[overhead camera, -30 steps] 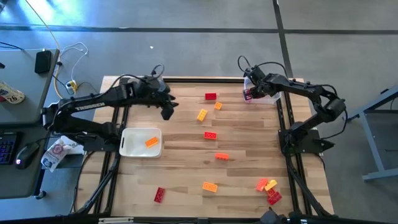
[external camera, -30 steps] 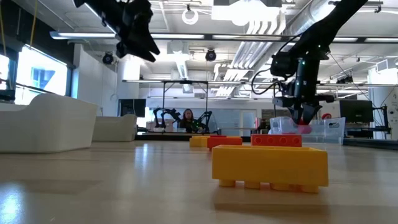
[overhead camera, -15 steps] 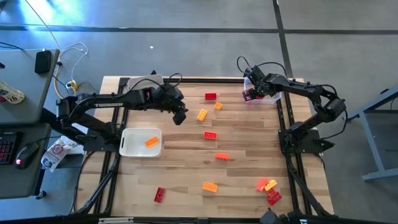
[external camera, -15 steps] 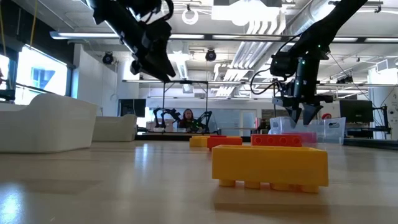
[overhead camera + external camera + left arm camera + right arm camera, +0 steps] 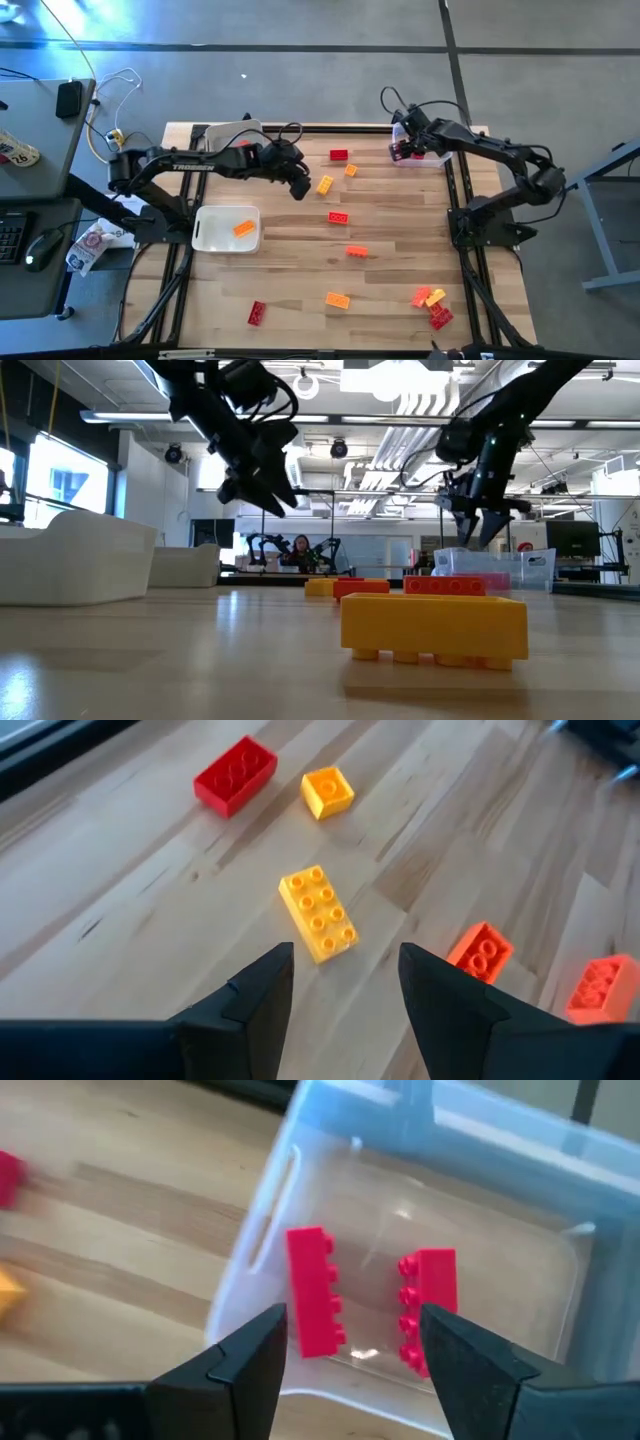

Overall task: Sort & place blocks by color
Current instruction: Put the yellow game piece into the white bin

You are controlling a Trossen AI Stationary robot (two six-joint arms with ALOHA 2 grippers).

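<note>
Small studded blocks lie scattered on the wooden table: a yellow block [image 5: 324,185] [image 5: 318,913], a red one [image 5: 338,155], a small orange one [image 5: 351,170], and more toward the near edge. My left gripper [image 5: 299,189] [image 5: 345,952] hangs open just left of and above the yellow block, touching nothing. My right gripper [image 5: 404,150] [image 5: 352,1320] is open above the clear tray [image 5: 432,157] [image 5: 252,1250] at the far right corner. Two red blocks [image 5: 313,1292] [image 5: 430,1295] lie on that tray's floor. The white tray [image 5: 205,215] holds one orange block [image 5: 243,228].
A red-orange block [image 5: 338,217], orange blocks [image 5: 357,252] [image 5: 337,299], a red block [image 5: 257,313] and a mixed cluster [image 5: 431,305] lie toward the near edge. A yellow block [image 5: 433,624] sits close to the low camera. Bare wood lies between them.
My left gripper has swung toward the table's right and come down, from over the far left part to beside the yellow block. My right gripper has opened over the clear tray, let go of a red block that now lies in the tray, and risen a little.
</note>
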